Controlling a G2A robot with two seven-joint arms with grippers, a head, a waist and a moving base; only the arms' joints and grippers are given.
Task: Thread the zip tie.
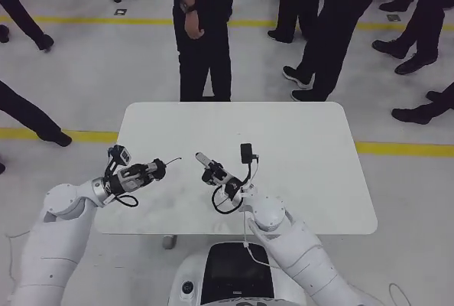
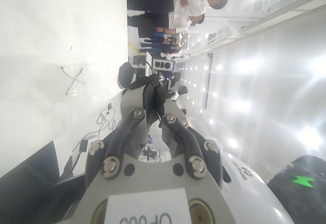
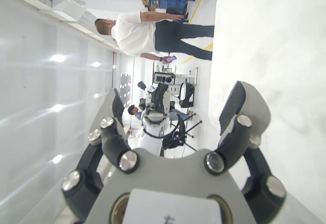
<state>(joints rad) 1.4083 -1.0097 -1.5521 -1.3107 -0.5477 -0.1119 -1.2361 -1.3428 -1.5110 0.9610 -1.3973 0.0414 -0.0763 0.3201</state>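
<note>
My left gripper [image 1: 160,168] hovers over the left part of the white table [image 1: 311,138]. It is shut on a thin black zip tie [image 1: 173,161] whose free end sticks out toward the right arm. In the left wrist view the fingers [image 2: 135,100] are pressed together on a dark strip. My right gripper [image 1: 205,167] hangs a short way to the right of the tie's tip, facing it and apart from it. In the right wrist view this gripper [image 3: 175,95] is open, with nothing between its black pads [image 3: 233,102].
Thin dark crossed lines [image 2: 72,80] mark the table surface in the left wrist view; I cannot tell what they are. Several people stand on the floor past the table's far edge [image 1: 235,103].
</note>
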